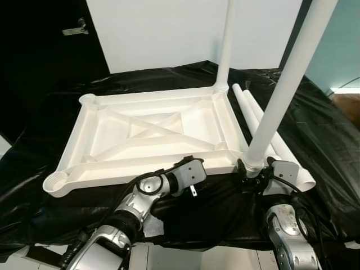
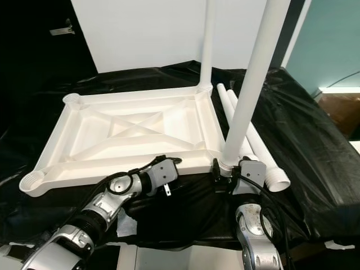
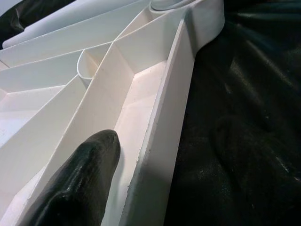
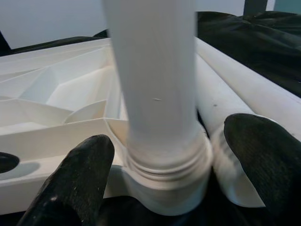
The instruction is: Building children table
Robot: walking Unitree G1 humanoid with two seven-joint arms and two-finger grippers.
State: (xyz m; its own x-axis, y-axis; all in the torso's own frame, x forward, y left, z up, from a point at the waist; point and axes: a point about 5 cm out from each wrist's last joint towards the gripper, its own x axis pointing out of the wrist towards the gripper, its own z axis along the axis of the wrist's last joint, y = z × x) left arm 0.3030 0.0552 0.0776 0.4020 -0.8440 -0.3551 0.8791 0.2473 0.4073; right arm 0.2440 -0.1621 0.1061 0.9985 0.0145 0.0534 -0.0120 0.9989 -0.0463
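A white plastic table top [image 1: 152, 135] lies upside down on a black sheet [image 1: 315, 129] in the middle of the left eye view, with its ribs facing up and a round socket at each corner. At the lower left of the frame one open socket [image 1: 56, 183] is empty, and another empty socket [image 1: 88, 99] is at the upper left. Near the lower centre, the left gripper [image 1: 194, 169] rests at the near edge of the table top; in the left wrist view one black finger [image 3: 80, 183] lies inside a rib channel, and I cannot tell if the fingers are spread or pressed together. In the upper centre a white leg [image 1: 226, 45] stands upright in the far right socket. To the right, a second leg [image 1: 287, 84] stands tilted in the near right socket, and the right gripper [image 4: 164, 165] has its fingers spread on both sides of the threaded base of this leg. Two more loose legs [image 1: 264, 126] lie on the sheet just beside the right edge of the table top.
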